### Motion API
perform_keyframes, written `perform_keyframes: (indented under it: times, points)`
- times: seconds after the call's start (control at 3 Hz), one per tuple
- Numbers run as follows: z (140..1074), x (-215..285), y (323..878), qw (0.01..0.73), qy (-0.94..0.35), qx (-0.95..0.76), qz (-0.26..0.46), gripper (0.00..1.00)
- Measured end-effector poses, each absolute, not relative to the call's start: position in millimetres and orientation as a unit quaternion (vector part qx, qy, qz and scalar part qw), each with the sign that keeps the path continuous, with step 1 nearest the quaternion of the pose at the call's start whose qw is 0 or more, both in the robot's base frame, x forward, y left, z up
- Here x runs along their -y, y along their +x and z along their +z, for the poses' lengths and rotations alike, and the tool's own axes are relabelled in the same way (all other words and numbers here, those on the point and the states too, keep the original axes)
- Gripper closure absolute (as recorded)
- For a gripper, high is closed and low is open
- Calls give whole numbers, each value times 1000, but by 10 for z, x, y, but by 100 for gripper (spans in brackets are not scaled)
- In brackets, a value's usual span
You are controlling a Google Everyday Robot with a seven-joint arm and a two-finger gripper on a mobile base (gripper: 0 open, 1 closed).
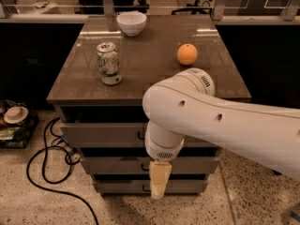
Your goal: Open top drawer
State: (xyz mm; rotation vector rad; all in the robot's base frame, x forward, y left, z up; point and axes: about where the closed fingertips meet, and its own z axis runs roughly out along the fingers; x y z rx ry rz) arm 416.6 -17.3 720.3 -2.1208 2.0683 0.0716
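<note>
The top drawer (103,135) is the grey-beige front just under the brown cabinet top, with a small black handle (140,135) at its centre, partly hidden by my arm. My gripper (158,182) hangs pointing down in front of the two lower drawer fronts, below and slightly right of the top handle, not touching it. Its yellowish finger hangs just right of the lower handles. The big white arm (220,125) hides most of the right half of the top drawer front.
On the cabinet top (150,78) stand a green-white can (108,63), an orange (187,54) and a white bowl (131,23). A black cable (42,168) loops on the floor to the left, beside a bin of clutter (14,121).
</note>
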Motion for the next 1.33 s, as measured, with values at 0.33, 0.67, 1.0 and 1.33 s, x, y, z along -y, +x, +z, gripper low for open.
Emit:
perform_keyframes:
  times: [0.33, 0.67, 1.0, 1.33]
  points:
    - [7159, 329, 4167, 51, -711, -701, 0, 0]
    - [7043, 361, 4227, 41, -717, -696, 5, 0]
    - [6891, 339, 4282, 44, -721, -692, 18, 0]
    - [6792, 333, 4339, 43, -723, -690, 21, 0]
